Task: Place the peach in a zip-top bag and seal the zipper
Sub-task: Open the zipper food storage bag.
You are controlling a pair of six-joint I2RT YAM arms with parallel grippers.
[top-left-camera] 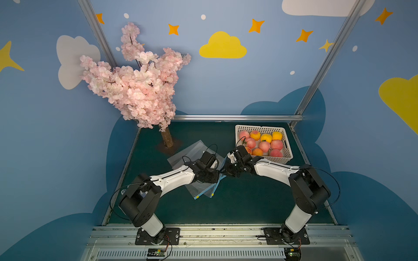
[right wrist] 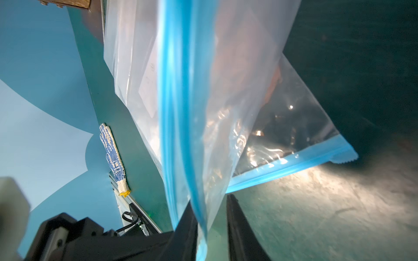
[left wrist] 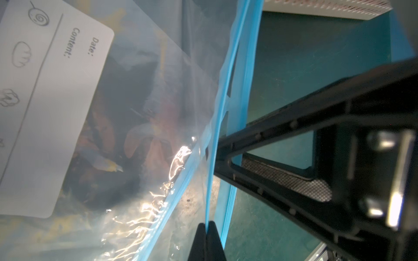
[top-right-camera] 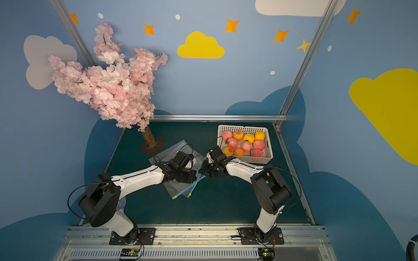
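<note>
You see blue walls (top-left-camera: 226, 90) painted with clouds (top-left-camera: 222, 46) and orange stars (top-left-camera: 256, 25), framed by aluminium posts (top-left-camera: 327, 61). The dark green tabletop (top-left-camera: 248, 203) bears a pink blossom tree (top-left-camera: 135, 88) at its far left corner. An aluminium rail (top-left-camera: 214, 232) edges your near side. In the right wrist view, a dotted work glove (right wrist: 113, 158) lies at the table's edge.

Table (top-left-camera: 237, 203): a dark green top, showing bare along its near side in both top views.
Tree base (top-left-camera: 167, 141): standing upright on the far left part, trunk sitting on a brown patch.
Basket (top-left-camera: 260, 128): white, sitting on the far right part, well apart from the tree base.
Zip-top bags (top-left-camera: 201, 191): clear, blue-edged, one lying flat, the other held up by its edge, overlapping near the middle, partly hiding under the arms.
</note>
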